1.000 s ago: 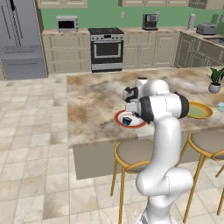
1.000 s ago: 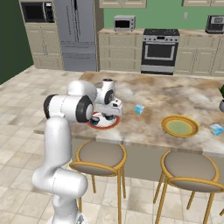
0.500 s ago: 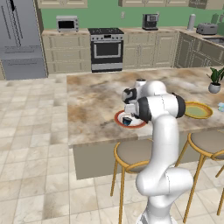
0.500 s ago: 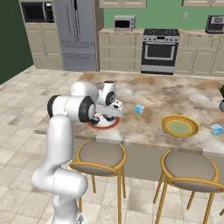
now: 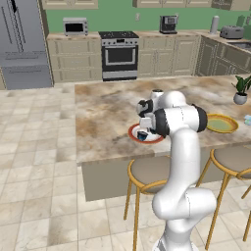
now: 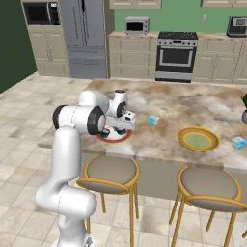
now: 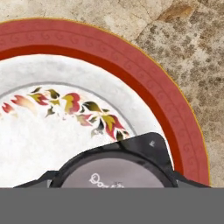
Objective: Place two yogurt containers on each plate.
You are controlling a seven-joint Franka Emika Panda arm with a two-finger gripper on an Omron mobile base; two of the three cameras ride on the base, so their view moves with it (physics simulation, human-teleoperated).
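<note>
The tool [image 5: 142,131] grips a dark yogurt cup [image 7: 116,168], upright over the red-rimmed plate [image 7: 144,83].

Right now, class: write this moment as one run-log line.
gripper: over red-rimmed plate | dark yogurt container: on plate | yellow-green plate: bare

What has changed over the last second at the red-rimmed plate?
Very little. The tool hangs low over the red-rimmed plate, where it was a second ago, with a dark yogurt cup right beneath it on the plate; whether it grips or has released the cup can't be told. The yellow-green plate and the light blue cup on the counter stayed put.
</note>
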